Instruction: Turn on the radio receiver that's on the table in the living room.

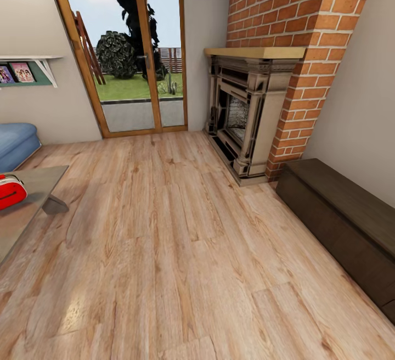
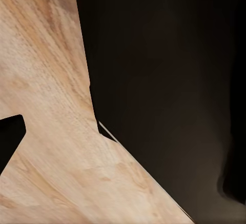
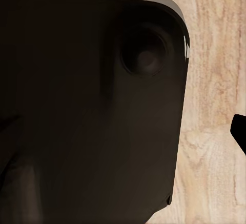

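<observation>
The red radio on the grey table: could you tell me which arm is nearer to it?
Probably the left, judged by side alone. The radio sits at the head view's left edge on the table, the left arm's side. Both wrist views show wood floor and dark robot bodywork, no radio.

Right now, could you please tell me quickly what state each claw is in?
Left claw: cannot be told; the left wrist view shows wood floor and dark robot parts.
Right claw: cannot be told; the right wrist view gives the same.
</observation>
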`<state>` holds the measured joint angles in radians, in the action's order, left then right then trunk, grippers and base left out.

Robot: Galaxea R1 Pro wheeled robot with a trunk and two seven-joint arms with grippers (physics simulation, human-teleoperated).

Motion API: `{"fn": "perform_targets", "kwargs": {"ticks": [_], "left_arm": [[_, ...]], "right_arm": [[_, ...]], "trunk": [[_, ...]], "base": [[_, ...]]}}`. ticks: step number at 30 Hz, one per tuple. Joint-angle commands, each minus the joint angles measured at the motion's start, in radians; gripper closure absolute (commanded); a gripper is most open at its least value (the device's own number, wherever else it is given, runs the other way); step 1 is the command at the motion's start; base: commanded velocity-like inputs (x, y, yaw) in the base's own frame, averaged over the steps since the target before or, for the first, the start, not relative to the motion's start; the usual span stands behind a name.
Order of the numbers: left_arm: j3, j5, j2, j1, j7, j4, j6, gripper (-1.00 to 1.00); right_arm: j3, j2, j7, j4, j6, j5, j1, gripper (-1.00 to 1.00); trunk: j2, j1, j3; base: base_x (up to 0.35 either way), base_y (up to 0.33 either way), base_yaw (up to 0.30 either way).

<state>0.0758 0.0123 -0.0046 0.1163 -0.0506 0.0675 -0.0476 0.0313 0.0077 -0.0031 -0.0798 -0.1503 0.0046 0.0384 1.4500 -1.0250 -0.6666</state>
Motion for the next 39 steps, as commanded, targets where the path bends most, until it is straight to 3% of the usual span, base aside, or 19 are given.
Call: {"fn": "perform_targets", "kwargs": {"ticks": [1,39], "left_arm": [[0.0,0.0,0.0,0.0,0.0,0.0,0.0,-1.0],[0.0,0.0,0.0,0.0,0.0,0.0,0.0,-1.0]], "right_arm": [[0.0,0.0,0.0,0.0,0.0,0.0,0.0,-1.0],[0.0,0.0,0.0,0.0,0.0,0.0,0.0,-1.0]], "trunk": [[0.0,0.0,0.0],[0.0,0.0,0.0]], "base": [[0.0,0.0,0.0],[0.0,0.0,0.0]]}}
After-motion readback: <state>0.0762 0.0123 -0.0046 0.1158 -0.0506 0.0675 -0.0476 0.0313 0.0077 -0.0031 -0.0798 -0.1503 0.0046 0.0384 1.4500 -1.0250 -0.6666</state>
